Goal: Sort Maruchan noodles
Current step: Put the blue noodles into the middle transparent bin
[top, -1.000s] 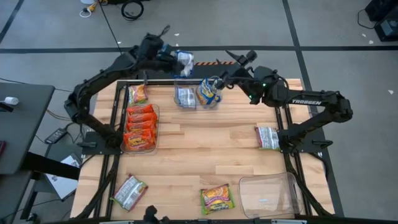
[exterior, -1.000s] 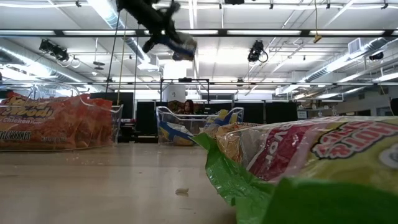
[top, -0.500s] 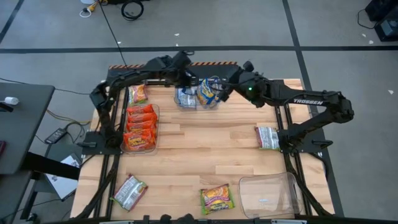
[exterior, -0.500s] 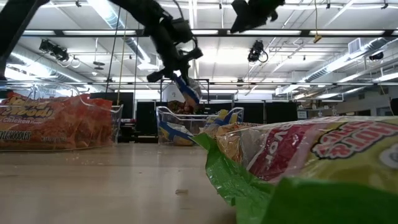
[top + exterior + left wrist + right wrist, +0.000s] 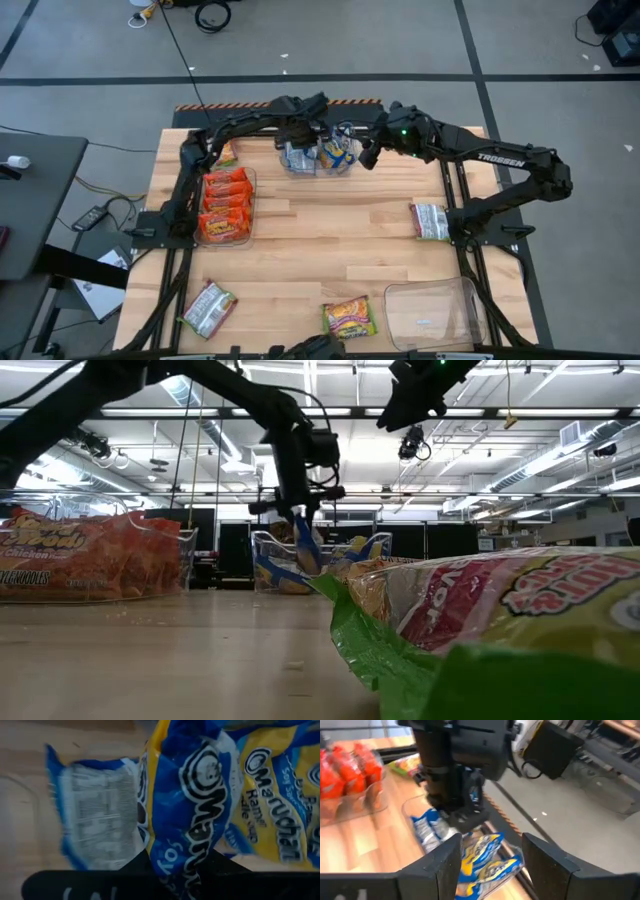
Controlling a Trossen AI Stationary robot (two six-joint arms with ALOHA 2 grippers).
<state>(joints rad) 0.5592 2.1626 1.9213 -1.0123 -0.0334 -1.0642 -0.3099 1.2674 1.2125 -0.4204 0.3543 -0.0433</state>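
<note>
My left gripper (image 5: 318, 140) points down over the clear tray (image 5: 300, 168) at the table's far middle, shut on a blue-and-yellow Maruchan noodle packet (image 5: 192, 795). The packet also shows in the low view (image 5: 306, 546). In the tray lie one packet face down (image 5: 100, 815) and two blue-and-yellow ones (image 5: 280, 805). My right gripper (image 5: 368, 155) hovers open just right of that tray, high up (image 5: 415, 395), with nothing between its fingers (image 5: 492, 865). My left gripper pinches the packet's upper end (image 5: 175, 867) between its two fingers. The fingers come from above, pointing down. The packet hangs below them, upright, its lower end (image 5: 308, 565) down inside the tray; whether it touches the packets there I cannot tell.
A clear tray of orange-red packets (image 5: 225, 205) stands at the left, a yellow-green packet (image 5: 222, 152) beyond it. Loose packets lie at the right (image 5: 430, 220), near left (image 5: 208, 308) and near middle (image 5: 347, 320). A clear tray with nothing in it (image 5: 435, 312) sits near right.
My left gripper has come down from high over the table's far edge to over the far-middle tray, turning to point downward. The blue-and-yellow packet went with it and now hangs into the tray. My right gripper has come down, just right of the tray, still open.
</note>
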